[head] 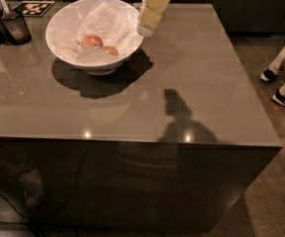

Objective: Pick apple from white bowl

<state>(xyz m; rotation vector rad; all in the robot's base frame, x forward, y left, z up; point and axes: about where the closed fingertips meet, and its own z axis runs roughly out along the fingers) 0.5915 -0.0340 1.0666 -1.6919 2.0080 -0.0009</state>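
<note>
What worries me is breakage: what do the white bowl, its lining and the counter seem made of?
White bowl: probably glazed ceramic, possibly glossy plastic; smooth, shiny wall. Lining: crumpled white paper, matte, creased. Counter: polished stone or laminate, dark grey-brown; it mirrors lights and shadows. The cream claw hangs above the bowl's right rim.
</note>
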